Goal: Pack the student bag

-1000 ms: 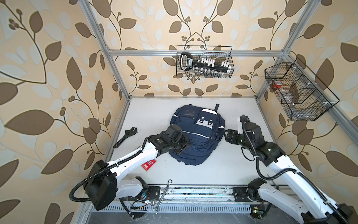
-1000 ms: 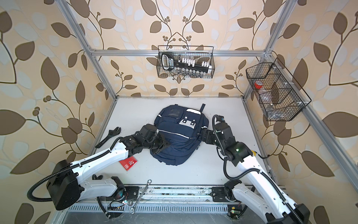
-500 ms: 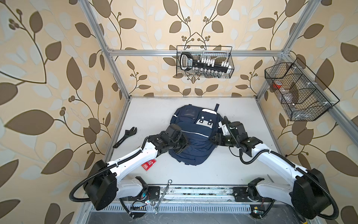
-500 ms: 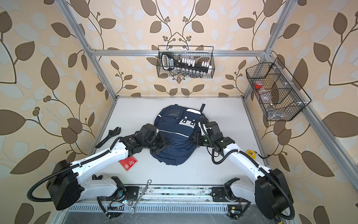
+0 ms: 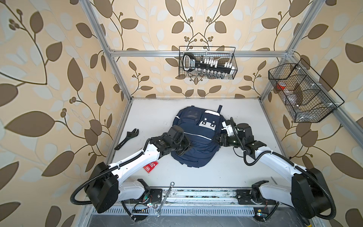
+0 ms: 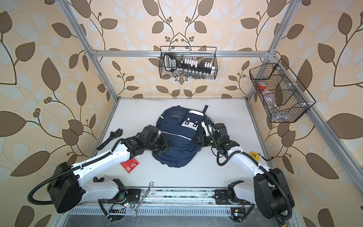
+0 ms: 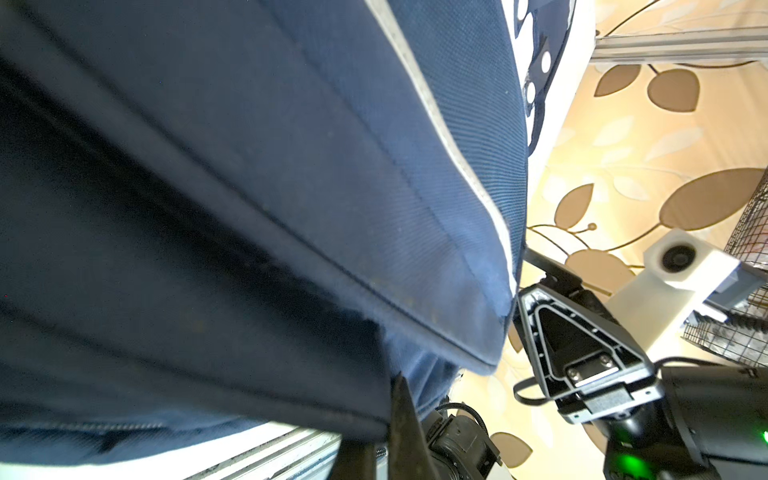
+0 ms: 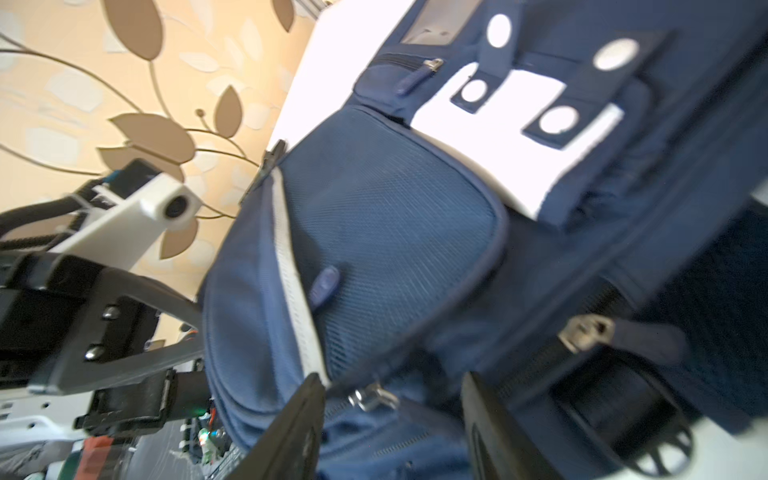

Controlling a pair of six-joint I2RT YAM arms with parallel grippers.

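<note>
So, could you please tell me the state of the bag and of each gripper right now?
student bag: lying front up on the table.
left gripper: jaws shut on the student bag's edge.
right gripper: jaws open, one either side of a zip pull.

**Robotics laboratory test cell.** Both top views showed a white worktop (image 5: 153, 114) boxed in by an aluminium frame (image 5: 198, 53). The frame's panels carried leaf-patterned wallpaper (image 5: 49, 78), a home-like backdrop on plainly industrial framing. Two white-and-black robot arms, the left arm (image 5: 135, 159) and the right arm (image 5: 275, 159), were mounted on a metal rail (image 5: 196, 193) along the front edge, with corrugated cable conduit and loose wiring exposed. Wire baskets hung from the frame: the back basket (image 5: 207, 76) held a socket set (image 5: 208, 65), and the side basket (image 5: 302, 94) held items too faint to name. An adjustable wrench (image 5: 126, 139) and a spanner (image 5: 165, 198) lay near the student bag (image 5: 198, 149).
</note>
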